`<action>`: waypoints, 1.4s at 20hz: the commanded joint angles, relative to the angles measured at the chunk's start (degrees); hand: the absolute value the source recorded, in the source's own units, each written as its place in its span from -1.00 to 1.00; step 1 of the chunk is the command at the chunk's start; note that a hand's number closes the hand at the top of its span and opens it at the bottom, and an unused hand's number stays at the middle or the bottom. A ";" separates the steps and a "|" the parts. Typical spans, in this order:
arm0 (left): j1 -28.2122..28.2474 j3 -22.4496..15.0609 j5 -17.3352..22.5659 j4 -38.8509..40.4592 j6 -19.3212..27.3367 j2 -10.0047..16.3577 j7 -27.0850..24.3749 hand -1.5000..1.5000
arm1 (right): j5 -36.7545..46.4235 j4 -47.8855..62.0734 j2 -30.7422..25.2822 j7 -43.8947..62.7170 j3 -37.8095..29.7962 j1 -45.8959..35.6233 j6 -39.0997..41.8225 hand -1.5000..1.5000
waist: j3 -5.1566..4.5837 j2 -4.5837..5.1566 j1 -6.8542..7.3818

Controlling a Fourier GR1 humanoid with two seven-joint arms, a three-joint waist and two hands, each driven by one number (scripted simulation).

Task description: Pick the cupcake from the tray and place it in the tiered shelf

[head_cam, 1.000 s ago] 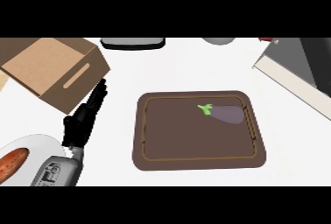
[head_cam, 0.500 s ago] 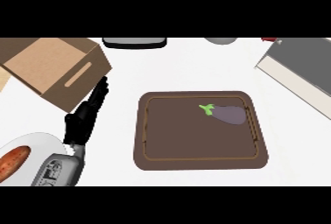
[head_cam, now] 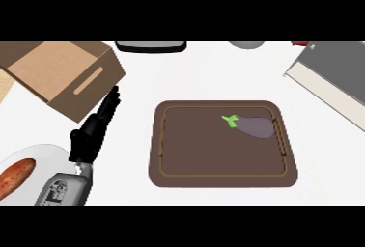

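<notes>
Matt brown tray (head_cam: 214,157), plain cardboard box (head_cam: 61,72)

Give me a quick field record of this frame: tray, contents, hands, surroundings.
tray: dark brown, centre of view
on tray: purple eggplant, green stem, upper right area; no cupcake visible
left hand: open, fingers straight, left of tray, holding nothing
right hand: not in view
cardboard box: upper left, open
plate: white, lower left, reddish-brown food on it
</notes>
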 commanded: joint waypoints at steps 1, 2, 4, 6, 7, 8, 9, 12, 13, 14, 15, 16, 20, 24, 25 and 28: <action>-1.26 0.02 -0.33 2.21 0.04 -1.14 -1.41 0.00 | 0.32 1.07 -1.08 4.80 -2.42 2.19 -8.09 1.00 | 0.02 0.31 0.15; -0.57 0.58 -0.13 0.66 -0.06 0.11 -0.91 0.00 | -3.60 -4.25 0.72 3.31 -4.78 2.22 -14.49 1.00 | 0.15 0.21 0.07; -1.06 0.60 -0.47 1.31 0.25 -0.15 -0.26 0.00 | -5.06 -4.65 -0.72 0.34 -6.76 5.60 -19.16 1.00 | 0.14 0.25 -0.30; 0.99 0.61 -0.53 -0.24 -0.03 0.21 -1.37 0.00 | -6.52 -5.59 -0.37 -2.62 -7.47 5.38 -17.78 1.00 | 0.05 -0.13 -0.15; -0.62 -0.73 -1.27 3.14 0.91 -2.36 -1.85 0.00 | -6.85 -4.85 -0.21 -2.65 -8.37 7.01 -21.59 1.00 | 0.06 0.20 -0.33; -2.49 0.95 -0.34 0.91 -0.05 -0.32 1.74 0.00 | -7.28 -4.01 -1.41 -3.29 -9.31 7.48 -22.08 1.00 | 0.07 0.12 -0.10; -1.15 0.34 -1.42 2.83 0.61 -1.31 -2.28 0.00 | -7.17 -2.66 -0.94 -4.13 -9.12 5.36 -21.38 1.00 | 0.02 0.19 0.19; -2.64 1.49 -0.22 3.53 -1.11 -0.63 -0.91 0.00 | -9.91 -3.24 -2.01 -8.11 -10.56 8.33 -23.51 1.00 | 0.02 0.01 -0.34; -2.36 1.80 -0.44 3.79 -1.03 -0.28 -0.95 0.00 | -9.30 -0.49 -2.94 -7.37 -11.50 7.43 -25.11 1.00 | 0.03 0.21 0.17; 1.30 1.67 0.15 0.75 -2.34 0.71 -2.30 0.00 | -9.76 -1.84 -2.69 -8.14 -11.17 7.47 -23.55 1.00 | 0.02 -0.03 0.16; 2.28 0.31 -1.05 -0.58 -0.86 -0.60 -1.87 0.00 | -10.77 1.01 -4.71 -9.91 -12.37 5.15 -23.44 1.00 | 0.04 0.13 0.67; -2.39 1.40 -1.68 3.85 0.44 -1.84 -2.21 0.00 | -9.48 0.43 -3.06 -9.04 -11.36 6.85 -24.66 1.00 | 0.01 0.12 0.01; -0.16 1.06 -0.75 -0.41 0.13 -1.53 0.34 0.00 | 1.14 0.05 -7.10 7.81 -10.93 8.76 -13.99 -1.00 | -0.05 -0.31 -0.46; -0.41 2.18 -0.07 -1.70 -1.65 0.33 2.74 0.00 | 2.64 -1.29 -4.56 10.55 -11.94 11.06 -14.66 -1.00 | 0.00 -0.28 -0.30; 0.64 2.01 0.54 -2.67 -2.19 0.26 3.18 0.00 | 1.54 -3.01 -5.28 9.19 -12.80 9.96 -14.93 -1.00 | 0.00 -0.37 -0.32; 3.08 1.58 -0.62 0.82 -2.08 -0.34 -3.03 0.00 | -0.21 -8.87 -2.86 8.04 -14.09 12.83 -16.08 -1.00 | -0.05 -0.51 -1.17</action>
